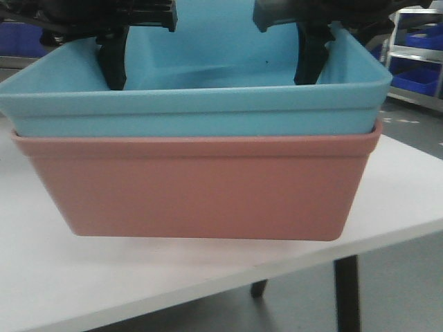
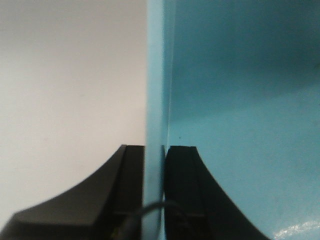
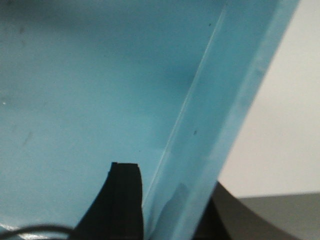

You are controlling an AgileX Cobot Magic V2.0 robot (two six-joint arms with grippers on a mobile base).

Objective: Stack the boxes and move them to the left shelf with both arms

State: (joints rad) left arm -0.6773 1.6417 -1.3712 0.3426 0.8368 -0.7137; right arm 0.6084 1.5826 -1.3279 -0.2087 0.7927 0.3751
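Observation:
The light blue box sits nested inside the salmon pink box, filling the front view above the white tabletop. I cannot tell whether the stack rests on the table or hangs just above it. My left gripper is shut on the blue box's left wall, one finger outside and one inside. My right gripper is shut on the right wall, with its inner finger inside the box. The left shelf is partly in view.
A steel rack holding dark blue bins stands at the back right. More dark blue bins show at the back left. The table's front edge and a black leg are near the camera, with grey floor beyond.

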